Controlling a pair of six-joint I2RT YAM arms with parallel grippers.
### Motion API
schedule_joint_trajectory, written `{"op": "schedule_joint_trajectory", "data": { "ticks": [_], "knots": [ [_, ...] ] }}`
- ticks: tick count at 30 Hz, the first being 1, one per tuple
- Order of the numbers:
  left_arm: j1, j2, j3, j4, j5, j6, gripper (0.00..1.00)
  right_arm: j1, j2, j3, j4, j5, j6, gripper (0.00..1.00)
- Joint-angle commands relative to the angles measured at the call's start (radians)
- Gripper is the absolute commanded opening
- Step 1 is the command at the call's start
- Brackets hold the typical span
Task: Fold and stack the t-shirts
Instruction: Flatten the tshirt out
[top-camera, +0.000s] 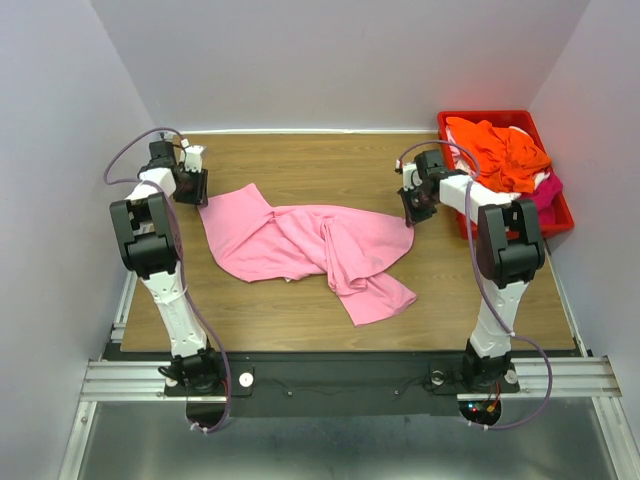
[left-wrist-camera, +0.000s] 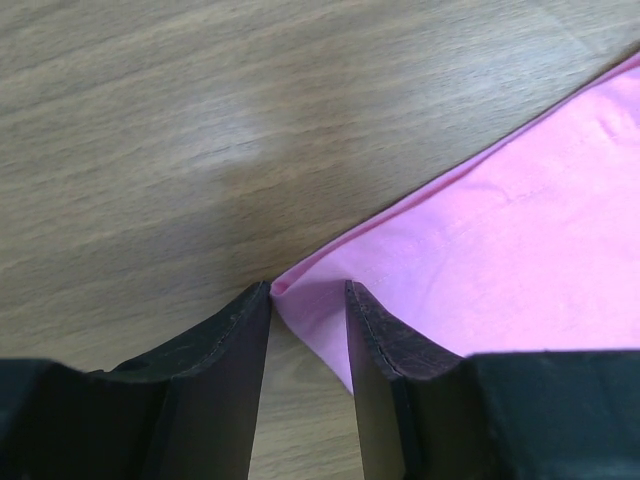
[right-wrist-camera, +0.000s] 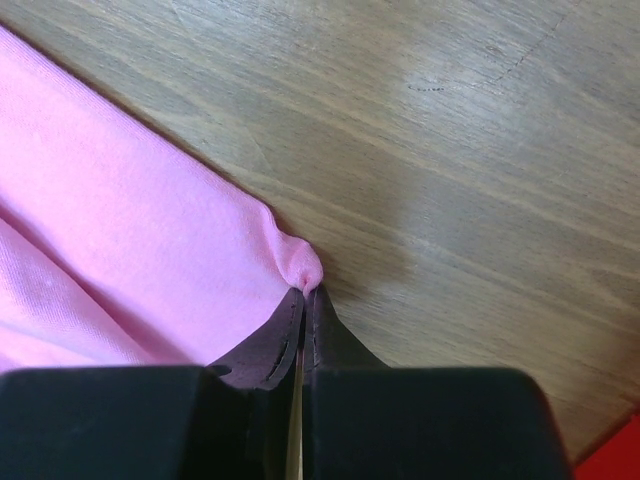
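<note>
Top view, pink t-shirt: here we see the pink t-shirt (top-camera: 300, 245) spread loose and rumpled across the middle of the table (top-camera: 330, 160), one fold trailing toward the near edge.
Top view, left gripper: we find the left gripper (top-camera: 193, 188) down at the shirt's far left corner.
Top view, right gripper: the right gripper (top-camera: 415, 205) sits at the shirt's right corner, just beside the red bin (top-camera: 450, 125).
Top view, bin: we spot an orange t-shirt (top-camera: 500, 150) heaped inside, with a magenta t-shirt (top-camera: 548, 192) showing at its right side.
Left wrist view, left gripper: over to the left gripper (left-wrist-camera: 306, 292), and we see its jaws standing apart, a clear gap between the fingers (left-wrist-camera: 230, 340).
Left wrist view, pink t-shirt: the shirt's pointed corner (left-wrist-camera: 500, 250) lies flat on the table (left-wrist-camera: 200, 120), right between the fingertips, not pinched.
Right wrist view, right gripper: the right gripper (right-wrist-camera: 305, 292) is clamped tight, and we see a small nub of pink cloth squeezed at its tips.
Right wrist view, pink t-shirt: the pink t-shirt (right-wrist-camera: 130, 230) runs away to the left over the wood (right-wrist-camera: 450, 150).
</note>
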Motion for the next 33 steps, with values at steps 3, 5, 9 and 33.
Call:
{"op": "schedule_joint_trajectory", "data": {
  "ticks": [3, 5, 9, 33],
  "knots": [
    [-0.017, 0.030, -0.011, -0.036, 0.006, -0.001, 0.40, 0.001, 0.017, 0.032, 0.022, 0.027, -0.008, 0.00],
    [-0.017, 0.031, -0.011, -0.034, -0.001, -0.005, 0.33, 0.002, 0.017, 0.032, 0.024, 0.027, -0.008, 0.01],
    [-0.017, 0.021, -0.006, -0.032, -0.007, -0.014, 0.08, 0.002, 0.011, 0.038, 0.022, 0.032, -0.008, 0.00],
    [-0.004, -0.452, 0.416, -0.129, 0.157, -0.146, 0.00, -0.061, -0.261, 0.565, 0.024, 0.205, -0.118, 0.01]
  ]
}}
